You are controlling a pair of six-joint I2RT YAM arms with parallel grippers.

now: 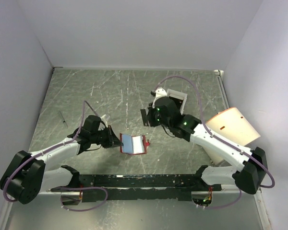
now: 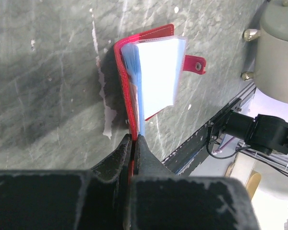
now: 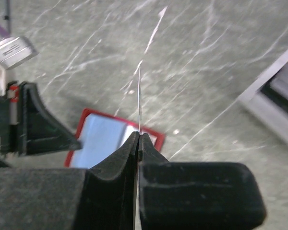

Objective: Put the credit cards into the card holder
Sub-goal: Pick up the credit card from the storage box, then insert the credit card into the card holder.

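The red card holder [image 1: 133,144] lies open on the table, pale blue-grey pockets up, snap tab on its right. My left gripper [image 1: 115,140] is shut on its left red cover; in the left wrist view the cover [image 2: 127,86] stands up between the fingertips of the left gripper [image 2: 133,138], beside the pockets [image 2: 156,76]. My right gripper [image 1: 146,118] hovers above and behind the holder, shut on a thin credit card [image 3: 139,96] that shows edge-on, upright above the right gripper [image 3: 139,135]. The holder [image 3: 103,139] lies below it. Other cards are in the white box.
A white open-topped box [image 1: 176,97] stands behind the right gripper. A beige slanted board [image 1: 234,125] leans at the right wall. A thin dark stick [image 1: 63,119] lies at the left. A black rail [image 1: 134,181] runs along the near edge.
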